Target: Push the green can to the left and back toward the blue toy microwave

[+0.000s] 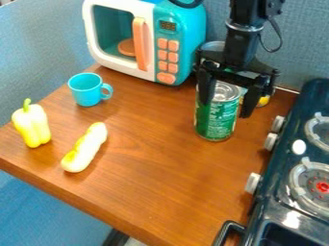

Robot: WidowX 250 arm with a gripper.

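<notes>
a brown table (160, 192) holds microwave (119, 62), cup (86, 90), pepper (32, 126), can (215, 117).

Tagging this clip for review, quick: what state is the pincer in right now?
Pincer: open, fingers apart at the upper part of the green can; whether they touch it, I can't tell.

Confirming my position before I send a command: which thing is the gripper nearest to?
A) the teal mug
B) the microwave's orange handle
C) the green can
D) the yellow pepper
C: the gripper hangs right at the green can, its spread fingers at either side of the can's upper part.
</notes>
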